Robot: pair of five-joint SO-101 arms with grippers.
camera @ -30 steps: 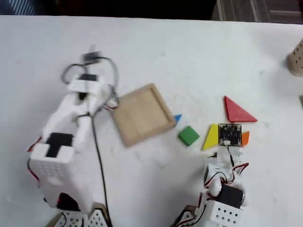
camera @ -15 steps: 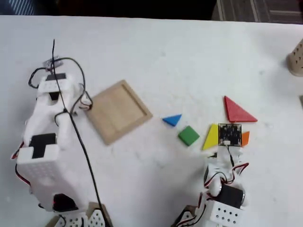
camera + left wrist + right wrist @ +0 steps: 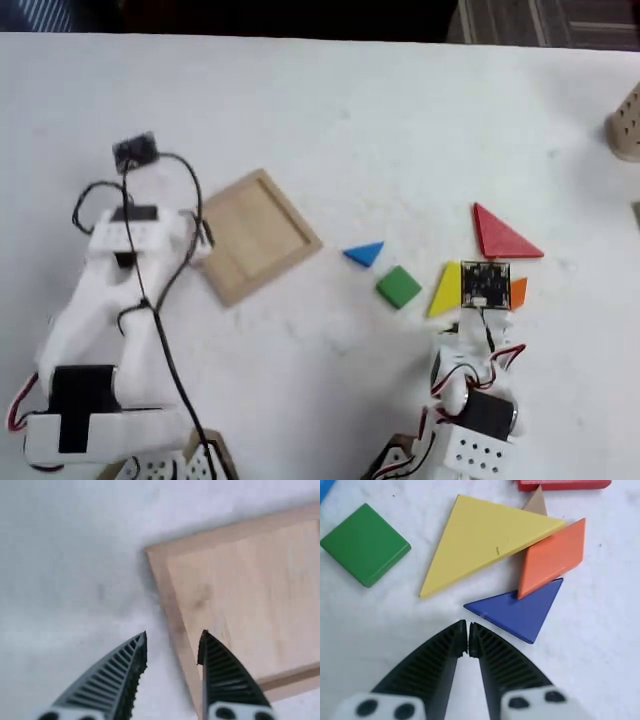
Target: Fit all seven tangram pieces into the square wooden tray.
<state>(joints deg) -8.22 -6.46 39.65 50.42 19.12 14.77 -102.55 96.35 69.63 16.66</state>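
Observation:
The square wooden tray (image 3: 256,236) lies tilted and empty at the table's centre-left. My left gripper (image 3: 172,637) is open, its fingers on either side of the tray's rim (image 3: 175,615) near a corner; from above it (image 3: 203,240) sits at the tray's left edge. To the right lie a light blue triangle (image 3: 364,253), green square (image 3: 399,286), yellow triangle (image 3: 446,290), red triangle (image 3: 503,236) and orange parallelogram (image 3: 517,292). My right gripper (image 3: 468,627) is shut just short of a dark blue triangle (image 3: 517,612), which the orange parallelogram (image 3: 550,555) overlaps. A small tan piece (image 3: 536,502) peeks from behind the yellow triangle (image 3: 480,537).
A beige perforated object (image 3: 625,125) stands at the far right edge. The right arm's base (image 3: 470,420) is at the front, and the left arm's white body (image 3: 90,350) covers the front left. White tabletop stretches behind the tray.
The left arm dragged the tray to the left, uncovering the light blue triangle, then drew back toward the front. The right arm and the pieces near it stayed still.

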